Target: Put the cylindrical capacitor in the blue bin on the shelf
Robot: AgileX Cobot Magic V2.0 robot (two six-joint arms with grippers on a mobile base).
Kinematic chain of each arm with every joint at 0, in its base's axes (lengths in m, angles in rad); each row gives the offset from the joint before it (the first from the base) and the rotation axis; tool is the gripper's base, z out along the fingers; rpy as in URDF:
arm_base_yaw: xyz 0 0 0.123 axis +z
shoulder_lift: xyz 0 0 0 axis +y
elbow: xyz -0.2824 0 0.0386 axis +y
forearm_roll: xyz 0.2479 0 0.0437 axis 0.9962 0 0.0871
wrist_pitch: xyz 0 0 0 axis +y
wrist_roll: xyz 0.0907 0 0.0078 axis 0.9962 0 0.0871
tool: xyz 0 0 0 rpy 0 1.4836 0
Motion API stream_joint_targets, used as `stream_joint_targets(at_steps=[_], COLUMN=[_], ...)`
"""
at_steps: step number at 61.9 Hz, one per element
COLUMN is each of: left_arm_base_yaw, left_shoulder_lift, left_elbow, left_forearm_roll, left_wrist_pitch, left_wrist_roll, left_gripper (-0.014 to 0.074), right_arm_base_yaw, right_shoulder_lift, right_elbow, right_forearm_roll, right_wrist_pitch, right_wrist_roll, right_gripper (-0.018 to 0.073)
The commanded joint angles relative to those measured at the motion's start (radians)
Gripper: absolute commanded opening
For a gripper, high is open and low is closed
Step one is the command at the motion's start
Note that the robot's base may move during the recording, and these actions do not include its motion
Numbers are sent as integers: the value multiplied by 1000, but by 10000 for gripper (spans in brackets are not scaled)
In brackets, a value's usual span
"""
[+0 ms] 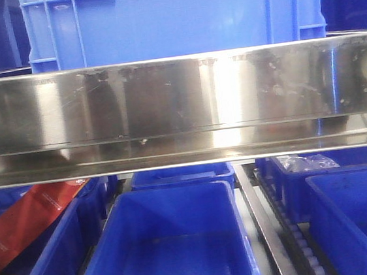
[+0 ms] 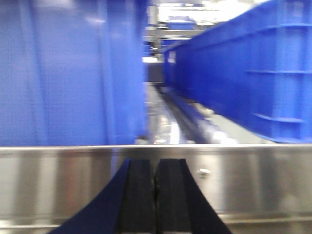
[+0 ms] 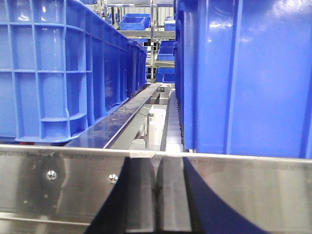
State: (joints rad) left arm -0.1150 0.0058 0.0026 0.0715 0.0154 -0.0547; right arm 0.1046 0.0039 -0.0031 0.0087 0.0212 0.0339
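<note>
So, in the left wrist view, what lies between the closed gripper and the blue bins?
The shelf's steel front rail crosses between the left gripper and the blue bins, seen in the left wrist view.

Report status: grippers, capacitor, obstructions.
Left gripper shut, empty. Right gripper shut, empty. Capacitor not in view. Steel shelf rail across front view; empty blue bin below.

You see a shiny silver stainless-steel shelf rail (image 1: 180,108), scratched, with bright white glare streaks. The big ribbed plastic crate (image 1: 171,17) above is light blue. The open plastic bins (image 1: 172,244) below are deep blue. A red-orange foil bag (image 1: 22,223) carries small white print. The left gripper fingers (image 2: 139,195) are matte black.
</note>
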Motion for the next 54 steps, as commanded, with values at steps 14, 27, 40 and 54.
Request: stream_joint_targets(at_steps=[14, 27, 40, 54], left_arm_base_yaw=[49, 1, 1, 1], left_shoulder_lift=[-6, -6, -6, -6], left_elbow=[-3, -3, -3, -3], left_forearm_roll=[-8, -8, -8, -8], left_wrist_pitch=[-25, -25, -27, -27], left_wrist_roll=[2, 2, 2, 2], left_gripper=[-111, -111, -111, -111], right_arm_base_yaw=[-5, -5, -5, -5], right_shoulder_lift=[-4, -4, -4, -4], right_elbow=[3, 3, 3, 3], right_forearm_roll=[-9, -9, -9, -9], right_wrist_pitch=[-14, -14, -14, -14], right_wrist_roll=[0, 0, 0, 0], right_gripper=[-167, -167, -167, -167])
